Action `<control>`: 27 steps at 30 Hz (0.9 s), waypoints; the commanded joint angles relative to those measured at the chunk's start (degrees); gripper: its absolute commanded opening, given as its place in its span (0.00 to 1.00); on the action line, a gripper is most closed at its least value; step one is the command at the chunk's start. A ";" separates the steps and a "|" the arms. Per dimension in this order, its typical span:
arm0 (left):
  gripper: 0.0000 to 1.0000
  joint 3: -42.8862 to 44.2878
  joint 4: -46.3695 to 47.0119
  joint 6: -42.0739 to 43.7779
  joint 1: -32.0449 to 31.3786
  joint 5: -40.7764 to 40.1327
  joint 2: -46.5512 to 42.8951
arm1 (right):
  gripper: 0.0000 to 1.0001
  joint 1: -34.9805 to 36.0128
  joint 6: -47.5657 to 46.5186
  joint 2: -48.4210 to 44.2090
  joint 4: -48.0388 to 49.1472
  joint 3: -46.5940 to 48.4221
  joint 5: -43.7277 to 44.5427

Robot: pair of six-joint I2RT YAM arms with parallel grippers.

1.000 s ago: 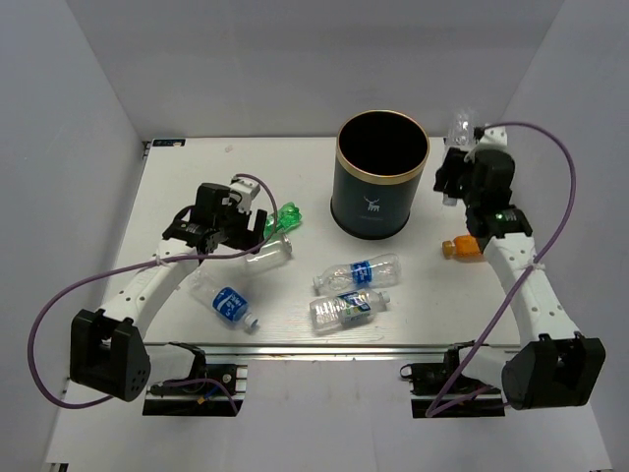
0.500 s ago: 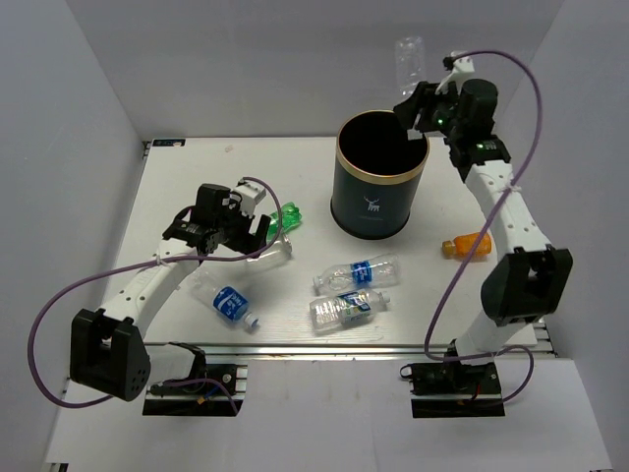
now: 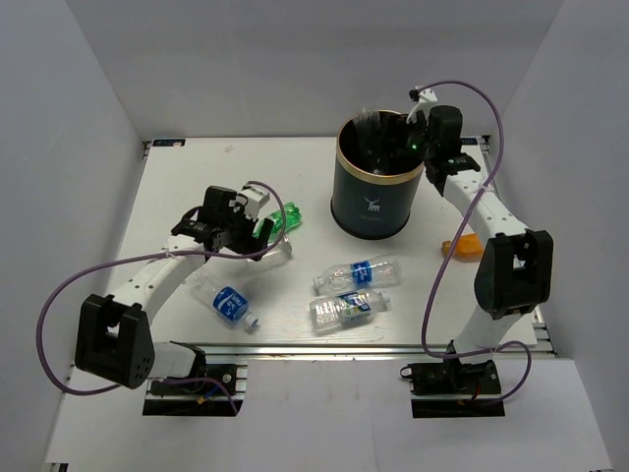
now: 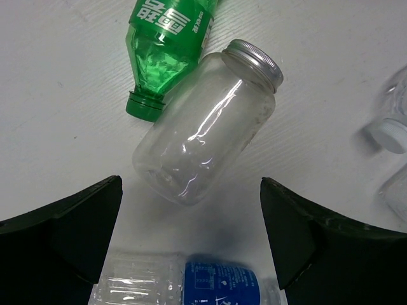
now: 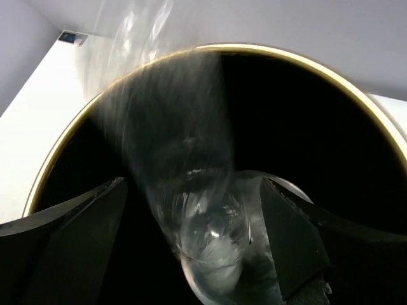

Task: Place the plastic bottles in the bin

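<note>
The dark bin (image 3: 371,208) with a gold rim (image 5: 58,159) stands at the back middle. My right gripper (image 3: 405,144) hangs over its mouth, open. A clear plastic bottle (image 5: 194,210), smeared by motion, is dropping between the spread fingers (image 5: 299,235) into the bin, touching neither. My left gripper (image 3: 259,230) is open just above the table, with a green bottle (image 4: 168,35) ahead of it and a blue-labelled bottle (image 4: 191,283) lying below between the fingers. Two more blue-labelled bottles (image 3: 359,272) (image 3: 344,307) lie at the front middle. An orange bottle (image 3: 464,246) lies at the right.
A clear jar with a silver screw lid (image 4: 206,127) lies right in front of the left gripper, touching the green bottle's neck. At the right edge of the left wrist view a white bottle cap (image 4: 389,135) shows. White walls close in three sides of the table (image 3: 197,177).
The right arm swung the clear bottle from beside the bin up over its mouth and opened; the bottle now falls in. The left gripper opened a little wider and edged right.
</note>
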 commanded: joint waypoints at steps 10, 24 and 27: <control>0.99 2.20 4.03 4.45 -2.02 -0.49 0.45 | 0.90 1.87 -0.48 -14.11 2.42 1.53 1.87; 0.99 5.73 -3.79 9.20 -8.52 -8.64 5.55 | 0.90 1.96 8.64 -35.95 6.00 -23.69 -12.17; 0.99 0.91 -2.57 8.68 -9.75 -9.98 5.55 | 0.90 1.70 8.75 -47.74 7.00 -38.66 -10.53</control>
